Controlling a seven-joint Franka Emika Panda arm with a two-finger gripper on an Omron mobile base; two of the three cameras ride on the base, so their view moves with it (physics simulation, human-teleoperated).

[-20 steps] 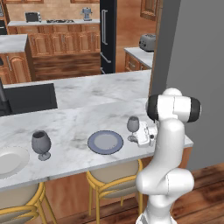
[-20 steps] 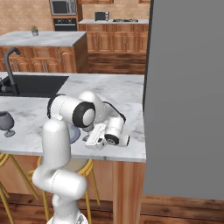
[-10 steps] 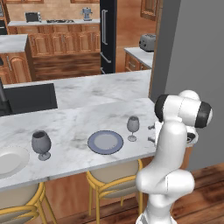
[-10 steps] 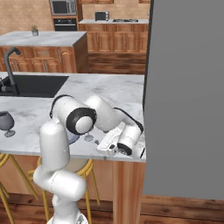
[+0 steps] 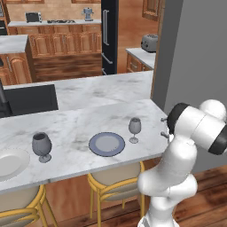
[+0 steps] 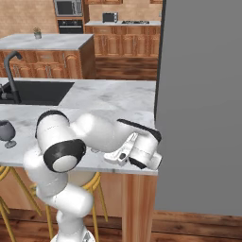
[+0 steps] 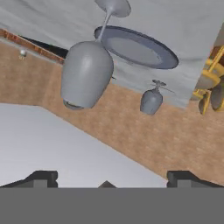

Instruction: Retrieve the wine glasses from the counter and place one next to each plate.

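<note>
The paler, slimmer wine glass (image 5: pixel 135 128) stands upright on the marble bar top (image 5: pixel 80 126), just right of the blue-grey plate (image 5: pixel 107 144). Further left, the darker wine glass (image 5: pixel 41 145) stands beside the white plate (image 5: pixel 11 163). My gripper (image 5: pixel 163 127) hovers open and empty to the right of the pale glass, clear of it. The hand view is rolled upside down: the pale glass (image 7: pixel 86 74), blue-grey plate (image 7: pixel 138 47) and dark glass (image 7: pixel 151 101) hang from the top, beyond my gripper (image 7: pixel 111 177). The wood-fronted counter (image 5: pixel 62 23) lies far behind.
A grey wall (image 5: pixel 195 57) rises close on the right of the arm. Yellow stools (image 5: pixel 113 184) stand under the bar's front edge. A black sink (image 5: pixel 31 98) with a faucet (image 6: pixel 14 71) is set behind the bar top. A toaster (image 5: pixel 150 43) sits on a side counter.
My hand has drawn back to the right, away from the pale glass, which stays standing next to the blue-grey plate. The jaws have stayed open.
</note>
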